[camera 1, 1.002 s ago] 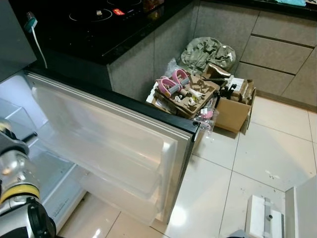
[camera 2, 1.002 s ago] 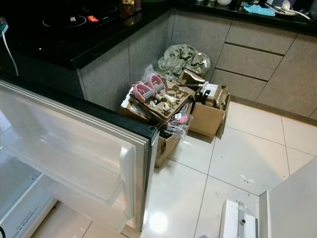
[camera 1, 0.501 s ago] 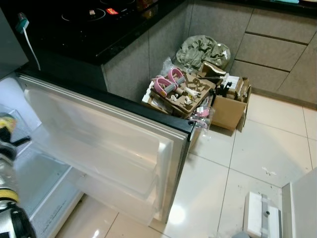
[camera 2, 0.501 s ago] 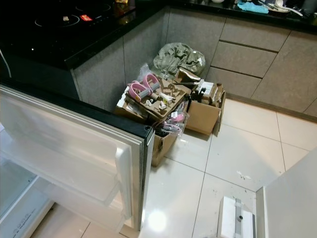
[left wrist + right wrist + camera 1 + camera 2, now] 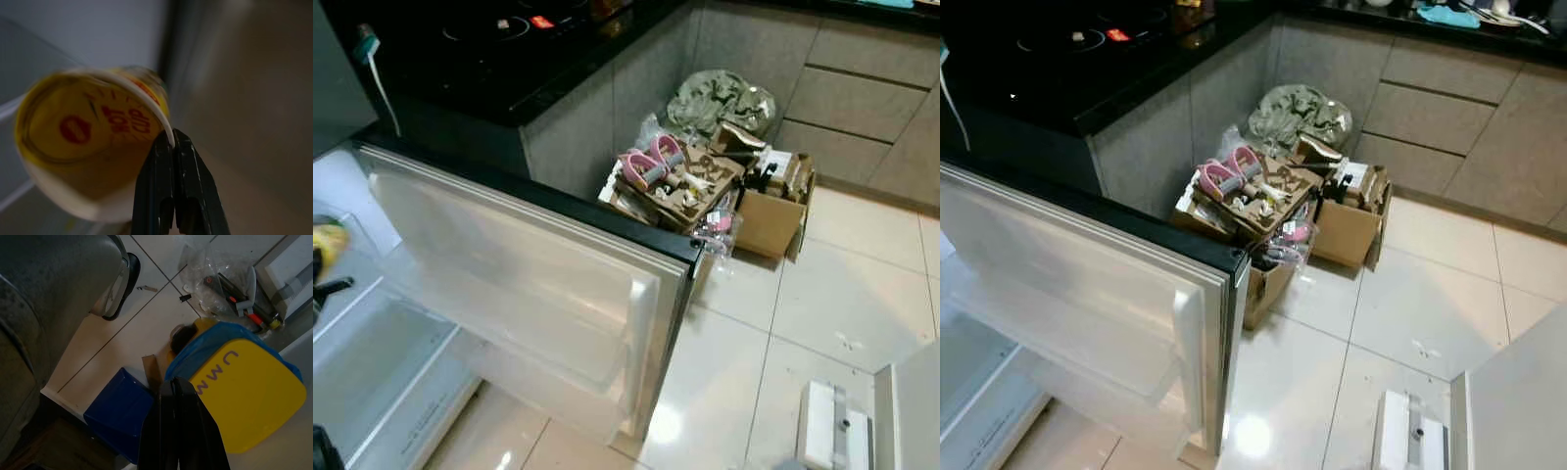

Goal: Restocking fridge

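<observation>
1. The left gripper (image 5: 172,147) has its 2 black fingers pressed together on the thin white rim of a yellow noodle cup (image 5: 88,142); the rim is pinched between them at the lower centre of the left wrist view, the cup tipped so its printed lid faces the camera.
2. In the left eye view the same cup (image 5: 327,241) shows at the far left edge, just inside the open fridge (image 5: 372,372), with a black fingertip (image 5: 335,286) just below it.
3. The cup looks light, thin-walled and easily crushed; a rim pinch lets it swing, so I would judge a hold around the body, below the lid, to be steadier, set down upright on a shelf.
4. The right gripper (image 5: 178,396) hangs idle, fingers closed on nothing, over a yellow and blue bag (image 5: 244,391) and a blue box (image 5: 120,413) on the tiled floor (image 5: 127,328).
5. Further out, the fridge door (image 5: 529,284) stands wide open across the centre left; cardboard boxes (image 5: 705,191) full of clutter sit at upper centre against the grey cabinets (image 5: 862,98).
</observation>
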{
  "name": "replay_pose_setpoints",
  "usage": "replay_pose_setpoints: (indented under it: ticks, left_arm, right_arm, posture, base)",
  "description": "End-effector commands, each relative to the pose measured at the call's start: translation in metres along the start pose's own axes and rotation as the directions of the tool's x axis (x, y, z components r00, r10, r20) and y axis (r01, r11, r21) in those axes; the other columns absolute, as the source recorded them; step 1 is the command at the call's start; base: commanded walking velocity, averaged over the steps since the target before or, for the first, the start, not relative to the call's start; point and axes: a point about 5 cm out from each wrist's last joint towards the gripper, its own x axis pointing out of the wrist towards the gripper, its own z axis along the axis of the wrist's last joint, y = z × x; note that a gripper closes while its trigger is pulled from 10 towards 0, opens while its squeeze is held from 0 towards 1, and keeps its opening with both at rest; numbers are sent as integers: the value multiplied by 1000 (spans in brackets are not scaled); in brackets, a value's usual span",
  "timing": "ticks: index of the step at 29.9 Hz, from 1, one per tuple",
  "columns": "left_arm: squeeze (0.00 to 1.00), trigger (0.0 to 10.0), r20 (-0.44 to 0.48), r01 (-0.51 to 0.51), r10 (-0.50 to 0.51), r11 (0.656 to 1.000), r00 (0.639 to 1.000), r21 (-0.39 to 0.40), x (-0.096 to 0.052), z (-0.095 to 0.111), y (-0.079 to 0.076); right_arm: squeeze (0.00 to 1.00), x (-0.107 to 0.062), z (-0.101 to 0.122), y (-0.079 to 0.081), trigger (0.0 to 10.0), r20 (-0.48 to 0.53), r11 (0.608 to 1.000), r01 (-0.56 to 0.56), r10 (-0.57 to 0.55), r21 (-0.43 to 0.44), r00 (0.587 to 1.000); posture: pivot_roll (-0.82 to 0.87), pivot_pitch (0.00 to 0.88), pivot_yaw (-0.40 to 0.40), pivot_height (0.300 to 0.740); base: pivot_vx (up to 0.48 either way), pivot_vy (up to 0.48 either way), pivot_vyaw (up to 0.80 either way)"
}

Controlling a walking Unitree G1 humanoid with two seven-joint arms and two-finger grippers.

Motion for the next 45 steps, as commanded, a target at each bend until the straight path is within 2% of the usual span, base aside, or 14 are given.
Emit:
replay_pose_setpoints:
  ticks: [1, 2, 4, 8, 13, 20, 23, 28, 35, 38, 40, 42, 43, 45]
  left_arm:
    - [0, 10000, -89, 46, -41, 997, 995, 55, -6, -7, 2]
    - [0, 10000, -89, 46, -41, 997, 995, 55, -6, -7, 2]
    - [0, 10000, -197, 65, -39, 990, 980, 123, -16, -17, 9]
    - [0, 10000, -214, 87, -50, 981, 976, 171, -21, -10, 14]
    - [0, 10000, -207, 190, -138, 948, 969, 256, -26, 21, 13]
    - [0, 10000, -222, 301, -234, 888, 947, 348, -31, 43, 2]
    - [0, 10000, -208, 430, -376, 794, 903, 430, -36, 70, -22]
    - [0, 10000, -275, 601, -545, 621, 792, 503, -47, 79, -56]
    - [0, 10000, -405, 722, -615, 443, 676, 532, -51, 78, -91]
    - [0, 10000, -484, 776, -635, 324, 602, 540, -51, 78, -109]
    - [0, 10000, -503, 791, -642, 291, 578, 537, -51, 79, -115]
    - [0, 10000, -542, 821, -656, 222, 525, 527, -51, 80, -126]
    - [0, 10000, -542, 821, -656, 222, 525, 527, -51, 80, -126]
    - [0, 10000, -590, 844, -662, 128, 463, 520, -49, 79, -138]
  right_arm:
    - [0, -1, -8, -1, 10000, -24, 1000, 0, 0, 9, 1000]
    - [0, -1, -8, -1, 10000, -24, 1000, 0, 0, 9, 1000]
    - [0, -1, -8, 0, 10000, -24, 1000, -3, 3, 10, 1000]
    - [0, -1, -8, -1, 10000, -24, 1000, -4, 5, 8, 1000]
    - [0, -2, -9, -2, 10000, -25, 1000, -6, 6, 8, 1000]
    - [0, -2, -9, -1, 10000, -24, 1000, -10, 11, 10, 1000]
    - [0, -2, -9, -1, 10000, -26, 1000, -14, 14, 8, 1000]
    - [0, -2, -10, 0, 10000, -29, 1000, -17, 17, 7, 999]
    - [0, -1, -10, 2, 10000, -29, 1000, -23, 23, 8, 999]
    - [0, -1, -10, 2, 10000, -30, 1000, -25, 25, 9, 999]
    - [0, -1, -10, 2, 10000, -31, 1000, -25, 26, 9, 999]
    - [0, -1, -11, 2, 10000, -33, 1000, -25, 25, 10, 999]
    - [0, -1, -11, 2, 10000, -33, 1000, -25, 25, 10, 999]
    - [0, -1, -11, 3, 10000, -34, 1000, -26, 26, 10, 999]
  posture:
    - [-53, 108, -20, 740]
    - [-53, 108, -20, 740]
    - [-55, 106, -23, 740]
    - [-54, 105, -25, 740]
    - [-50, 106, -27, 740]
    - [-51, 105, -27, 740]
    - [-49, 106, -27, 740]
    - [-46, 105, -26, 740]
    - [-48, 106, -25, 740]
    - [-51, 106, -25, 740]
    - [-51, 106, -25, 740]
    - [-49, 106, -24, 740]
    - [-49, 106, -24, 740]
    - [-51, 106, -23, 740]
  base:
    - [0, 0, 0]
    - [0, 0, 0]
    - [0, 0, 0]
    - [0, 0, 0]
    - [0, 0, 0]
    - [0, 0, 0]
    - [0, 0, 0]
    - [0, 0, 0]
    - [0, 0, 0]
    - [0, 0, 0]
    - [0, 0, 0]
    - [0, 0, 0]
    - [0, 0, 0]
    - [0, 0, 0]
